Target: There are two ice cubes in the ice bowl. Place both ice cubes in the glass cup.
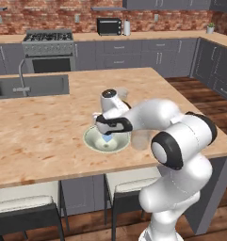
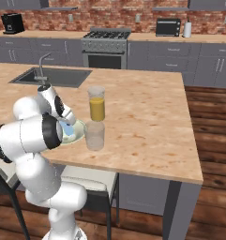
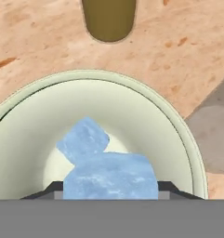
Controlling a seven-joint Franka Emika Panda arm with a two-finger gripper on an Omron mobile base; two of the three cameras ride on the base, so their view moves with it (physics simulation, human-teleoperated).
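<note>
Claw (image 3: pixel 110 188) is raised above the ice bowl (image 3: pixel 178 135), its two dark tips pressed against either side of the nearer ice cube (image 3: pixel 111 176): pinching it. The second ice cube (image 3: pixel 83 139) lies just behind, below the first, on the bowl floor. The bowl sits on the wooden tabletop (image 1: pixel 39 132) near its front edge. The glass cup (image 2: pixel 94 136) stands just beside the bowl (upright), with the taller juice glass (image 2: pixel 97 104) close behind it. A sink (image 1: pixel 35 85) is set in the tabletop's far left.
</note>
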